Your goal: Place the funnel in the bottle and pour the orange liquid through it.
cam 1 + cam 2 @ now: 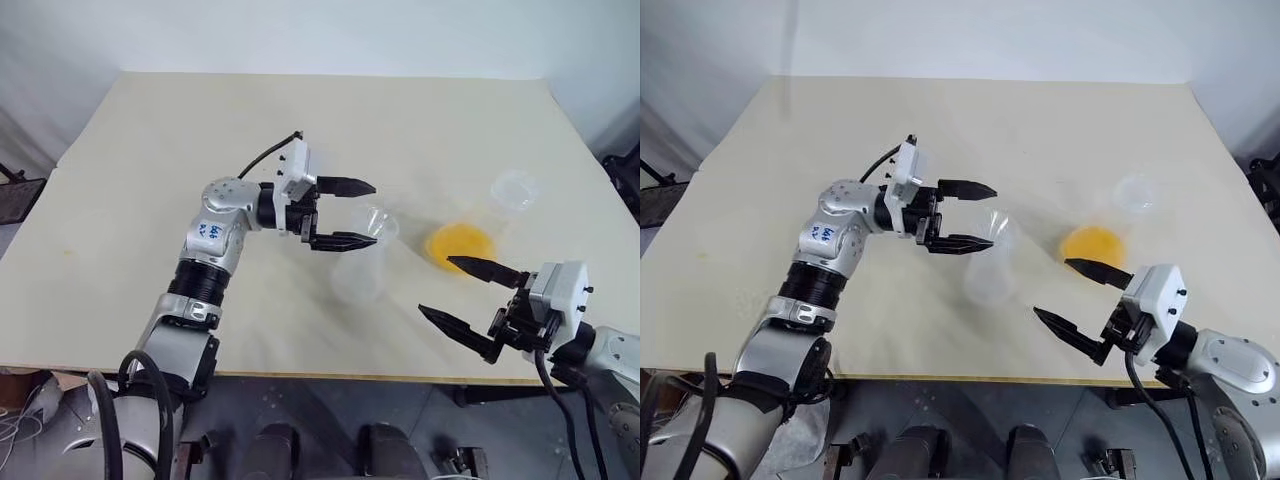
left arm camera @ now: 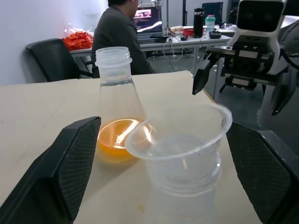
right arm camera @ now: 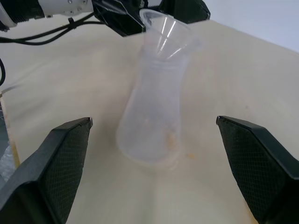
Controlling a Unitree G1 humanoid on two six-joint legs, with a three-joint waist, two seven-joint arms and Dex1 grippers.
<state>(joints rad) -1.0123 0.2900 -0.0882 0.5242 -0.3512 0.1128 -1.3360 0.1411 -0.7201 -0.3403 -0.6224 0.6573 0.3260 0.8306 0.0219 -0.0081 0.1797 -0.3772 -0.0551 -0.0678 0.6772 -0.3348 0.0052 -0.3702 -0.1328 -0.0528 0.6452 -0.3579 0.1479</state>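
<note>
The table is carrying the clear flask holding the orange liquid, beside the frosted bottle. The funnel is sitting in the bottle's mouth. The left gripper is standing with fingers apart at the funnel, not touching; the right gripper is gaping, empty; arm label writing unreadable.

I'm looking down on a pale beige table that spreads wide under even, soft light, with a plain white wall rising right behind its far edge and grey floor showing below the near edge. Off along my left wrist's line of sight the room opens up: a black office chair with something orange-red heaped beside it, and a person seated with their back to me at a cluttered desk. On that desk I can pick out a glowing screen and a dark flask.
</note>
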